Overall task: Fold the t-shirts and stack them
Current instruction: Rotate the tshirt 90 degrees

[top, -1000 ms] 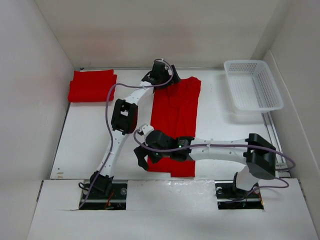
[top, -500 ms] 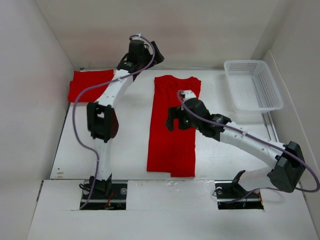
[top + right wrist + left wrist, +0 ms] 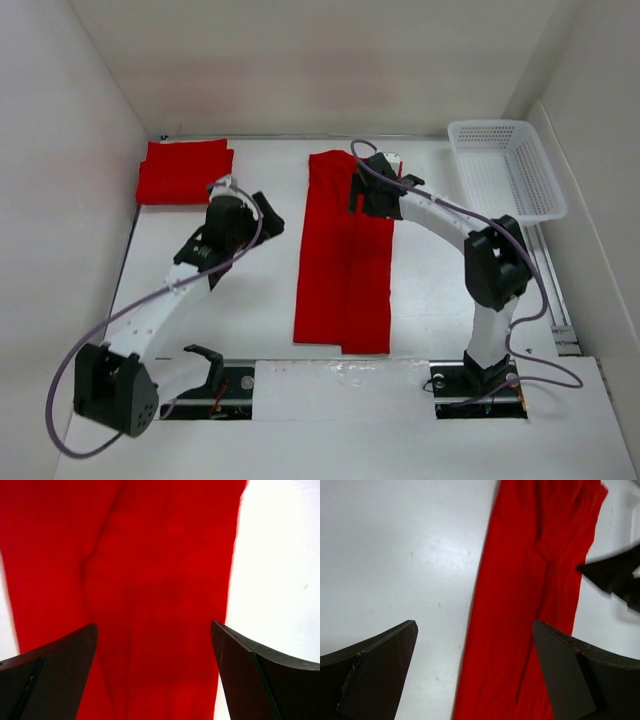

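Two red shirts lie on the white table [image 3: 440,270]; at the far left corner I see the folded t-shirt [image 3: 183,172], a flat square close to the left wall; next along, the left gripper [image 3: 258,214] sits over bare table between the two garments, apart from both; on its wrist feed the left gripper [image 3: 474,625] has its fingers spread wide with nothing between them, and the cloth's left edge runs under the gap. In the middle is the long t-shirt [image 3: 345,260], folded into a narrow strip running from the far edge toward the arm bases, with creases down its length [image 3: 530,605]; the right gripper [image 3: 368,192] is over its far end; its own feed shows the right gripper [image 3: 153,626] splayed open above red fabric [image 3: 160,580], holding nothing; I cannot tell whether the tips touch the cloth. At the far right stands a white mesh basket [image 3: 505,205], well apart from the strip.
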